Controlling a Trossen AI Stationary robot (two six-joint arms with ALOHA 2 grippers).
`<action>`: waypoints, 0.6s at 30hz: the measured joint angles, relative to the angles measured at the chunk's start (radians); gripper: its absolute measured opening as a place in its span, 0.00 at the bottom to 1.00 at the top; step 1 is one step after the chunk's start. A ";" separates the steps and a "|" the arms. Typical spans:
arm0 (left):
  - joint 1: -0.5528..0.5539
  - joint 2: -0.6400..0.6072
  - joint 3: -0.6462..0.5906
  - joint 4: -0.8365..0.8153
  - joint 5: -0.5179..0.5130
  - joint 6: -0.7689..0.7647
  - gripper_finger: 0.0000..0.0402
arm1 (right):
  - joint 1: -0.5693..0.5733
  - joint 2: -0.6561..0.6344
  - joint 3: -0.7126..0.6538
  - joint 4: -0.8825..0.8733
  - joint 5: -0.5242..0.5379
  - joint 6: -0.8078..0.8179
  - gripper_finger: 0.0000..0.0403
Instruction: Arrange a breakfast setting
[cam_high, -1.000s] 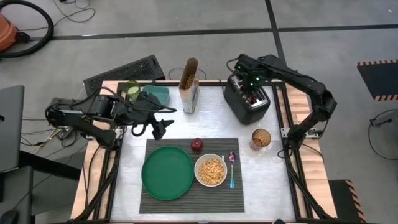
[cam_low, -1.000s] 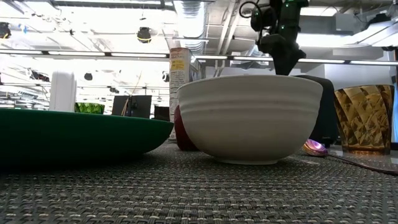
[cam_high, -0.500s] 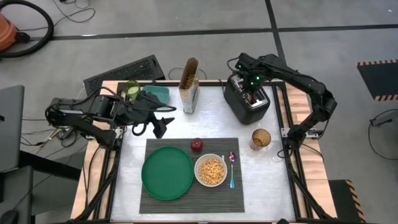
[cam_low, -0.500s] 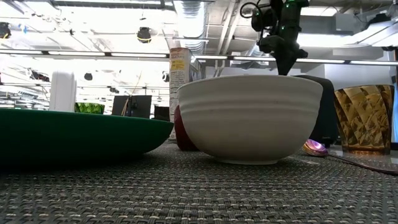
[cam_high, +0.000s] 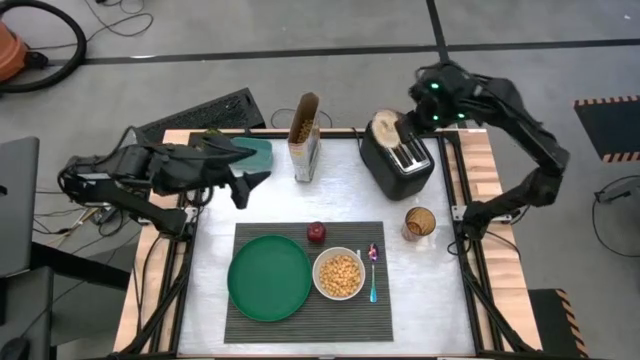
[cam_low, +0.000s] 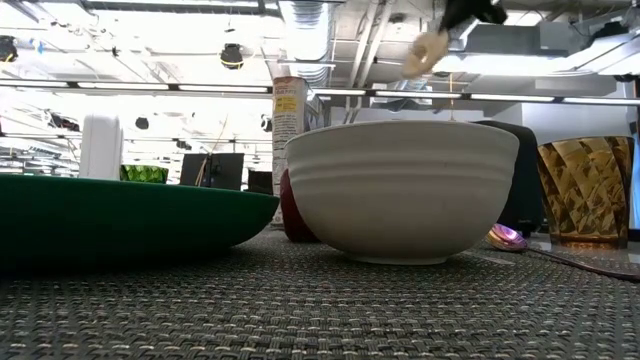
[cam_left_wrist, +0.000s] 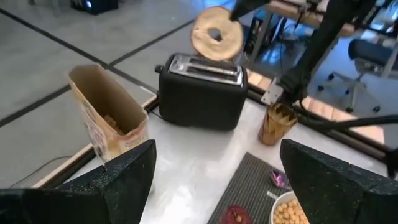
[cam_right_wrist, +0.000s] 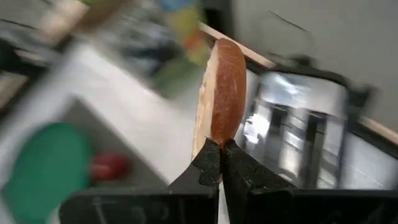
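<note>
Placemat carrying green plate, white bowl, apple and spoon. Bagel, held edge-on above the toaster, pinched between the nearly closed jaws of the right gripper. Left gripper, jaws wide, empty, near the table's left edge.

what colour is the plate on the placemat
Green: the plate is plain dark green, seen best in the high view.

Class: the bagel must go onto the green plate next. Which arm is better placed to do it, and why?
Probably the right. The right gripper is already shut on the bagel, held above the toaster. The left gripper hangs open and empty near the table's far left, though nearer the green plate.
</note>
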 joint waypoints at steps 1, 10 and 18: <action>0.000 -0.010 0.000 0.002 -0.008 -0.001 0.81 | 0.018 -0.013 0.008 0.025 -0.026 0.021 0.06; 0.000 -0.064 0.000 0.038 -0.019 -0.001 0.81 | 0.279 -0.030 0.010 0.260 -0.131 0.157 0.06; 0.053 -0.066 -0.149 0.408 0.265 -0.020 0.81 | 0.472 0.022 0.010 0.635 -0.161 0.167 0.06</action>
